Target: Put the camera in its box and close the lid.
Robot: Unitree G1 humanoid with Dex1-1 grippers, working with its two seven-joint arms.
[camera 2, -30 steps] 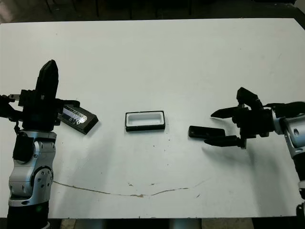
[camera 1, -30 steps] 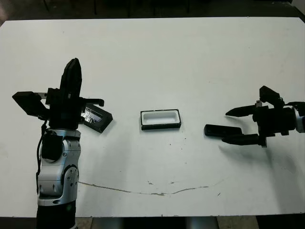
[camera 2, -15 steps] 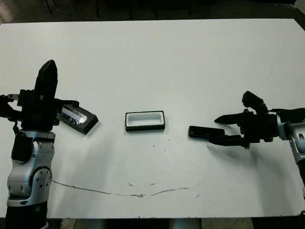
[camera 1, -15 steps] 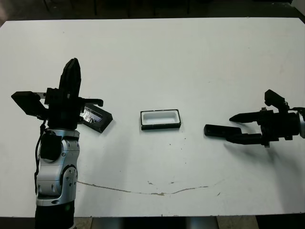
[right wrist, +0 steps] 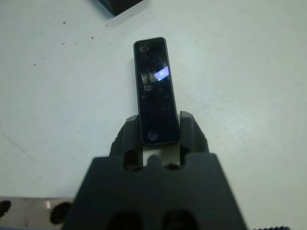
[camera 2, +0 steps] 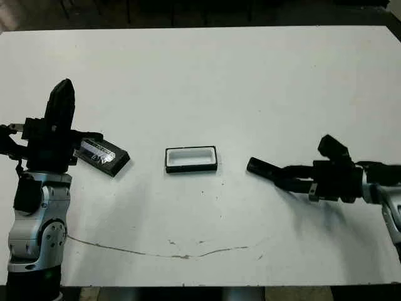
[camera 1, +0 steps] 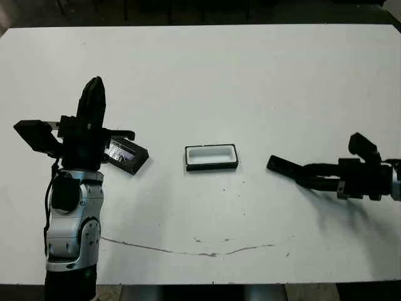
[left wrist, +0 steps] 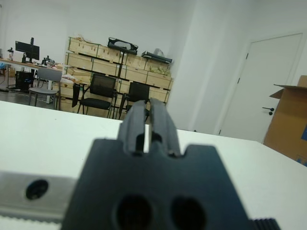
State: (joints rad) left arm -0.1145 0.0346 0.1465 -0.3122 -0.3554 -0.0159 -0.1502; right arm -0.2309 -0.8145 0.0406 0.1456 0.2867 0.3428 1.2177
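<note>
right gripper at right edge, fingers closed on near end of the camera, its far end toward centre | box mid-frame, uncovered, white lining showing | lid left of centre, beside left gripper, fingers upright and pressed together, holding nothing

Left forearm: silver-grey metal shell with round joint housings and a black section at the wrist.
Cable: thin black lead looping along the left forearm's outer side.
Left gripper: matte black plastic body, two black fingers, flat black side bracket.
Right gripper: black body, two slim tapered black fingers.
Right forearm: silver-grey shell, partly out of view.
</note>
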